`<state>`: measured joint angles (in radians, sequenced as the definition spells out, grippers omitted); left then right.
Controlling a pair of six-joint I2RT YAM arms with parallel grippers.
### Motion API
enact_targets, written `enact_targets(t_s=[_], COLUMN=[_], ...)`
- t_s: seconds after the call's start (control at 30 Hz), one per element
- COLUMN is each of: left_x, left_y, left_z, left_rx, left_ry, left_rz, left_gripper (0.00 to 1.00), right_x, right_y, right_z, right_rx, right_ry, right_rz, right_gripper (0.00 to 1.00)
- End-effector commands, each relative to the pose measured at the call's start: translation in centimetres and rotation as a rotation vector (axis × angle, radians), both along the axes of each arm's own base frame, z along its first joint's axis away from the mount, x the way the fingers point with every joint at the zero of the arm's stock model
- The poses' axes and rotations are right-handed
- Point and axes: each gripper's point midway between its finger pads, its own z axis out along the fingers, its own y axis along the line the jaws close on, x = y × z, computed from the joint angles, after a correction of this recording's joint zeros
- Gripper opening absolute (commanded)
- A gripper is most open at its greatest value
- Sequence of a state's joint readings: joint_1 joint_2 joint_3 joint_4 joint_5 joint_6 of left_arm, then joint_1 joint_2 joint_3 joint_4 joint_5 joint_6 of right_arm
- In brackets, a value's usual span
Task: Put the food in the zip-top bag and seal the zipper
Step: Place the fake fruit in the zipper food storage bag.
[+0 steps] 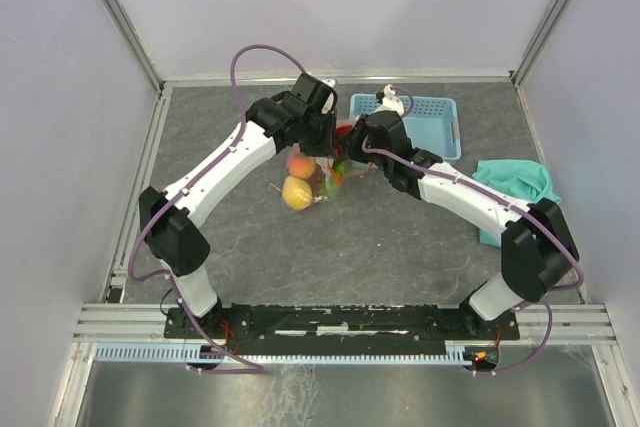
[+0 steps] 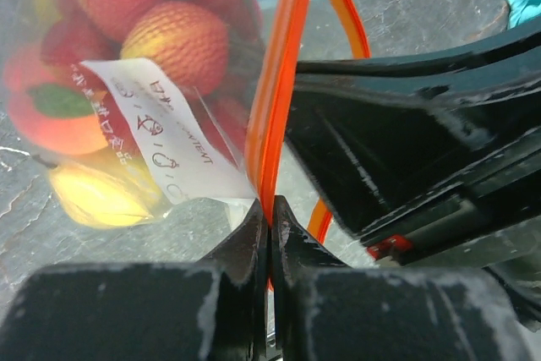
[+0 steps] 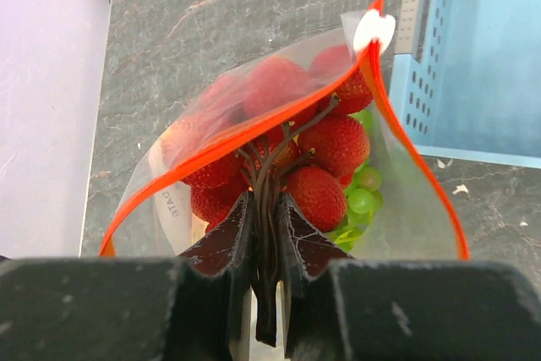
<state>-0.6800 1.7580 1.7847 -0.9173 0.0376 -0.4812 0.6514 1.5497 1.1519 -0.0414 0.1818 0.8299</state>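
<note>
The clear zip-top bag [image 1: 318,179] hangs between both grippers over the middle of the table, with its mouth open. My left gripper [image 2: 270,209] is shut on the red-orange zipper strip [image 2: 283,82] at one edge of the mouth. Through the plastic I see the white label [image 2: 169,137], a yellow lemon [image 2: 101,196] and a peach [image 2: 51,116]. My right gripper [image 3: 269,200] is shut on the brown stem [image 3: 269,175] of a red berry bunch [image 3: 325,145], which sits inside the mouth beside green grapes [image 3: 359,200]. The white slider [image 3: 374,30] is at the far end of the zipper [image 3: 220,145].
The light-blue basket [image 1: 420,122] stands just behind the right gripper [image 1: 350,152] and shows in the right wrist view [image 3: 482,57]. A teal cloth [image 1: 515,182] lies at the right. The left gripper [image 1: 325,142] is close beside the right one.
</note>
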Motion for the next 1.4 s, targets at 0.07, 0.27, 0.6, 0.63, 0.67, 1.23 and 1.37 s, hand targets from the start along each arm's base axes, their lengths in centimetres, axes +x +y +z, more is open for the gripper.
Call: enact_targets(t_s=[0.07, 0.27, 0.6, 0.63, 0.67, 1.23, 1.37], left_x=[0.8, 1.0, 0.8, 0.7, 0.7, 0.2, 0.2], left_y=[-1.8, -0.2, 1.6, 1.7, 1.8, 2.3, 2.2], left_z=[0.6, -0.5, -1.1, -1.1, -1.1, -1.0, -0.9], left_rx=[-0.104, -0.078, -0.069, -0.068, -0.067, -0.066, -0.07], left_ry=[-0.017, -0.021, -0.019, -0.018, -0.017, -0.015, -0.015], left_rz=[0.022, 0.077, 0.114, 0.114, 0.116, 0.113, 0.109], left_gripper=[0.03, 0.03, 0.03, 0.03, 0.03, 0.03, 0.03], right_x=[0.5, -1.1, -3.6, -3.9, -3.8, -2.9, -2.6], right_y=[3.9, 5.0, 4.2, 3.9, 3.6, -2.4, -4.3], right_z=[2.4, 1.0, 1.8, 1.8, 2.3, -0.2, -3.8], right_rx=[0.099, 0.054, -0.043, -0.055, -0.055, -0.015, -0.09], right_ry=[-0.15, -0.104, 0.001, 0.018, 0.019, 0.242, 0.285], right_rz=[0.067, 0.189, 0.346, 0.361, 0.372, 0.289, 0.201], right_gripper=[0.09, 0.32, 0.49, 0.5, 0.51, 0.55, 0.56])
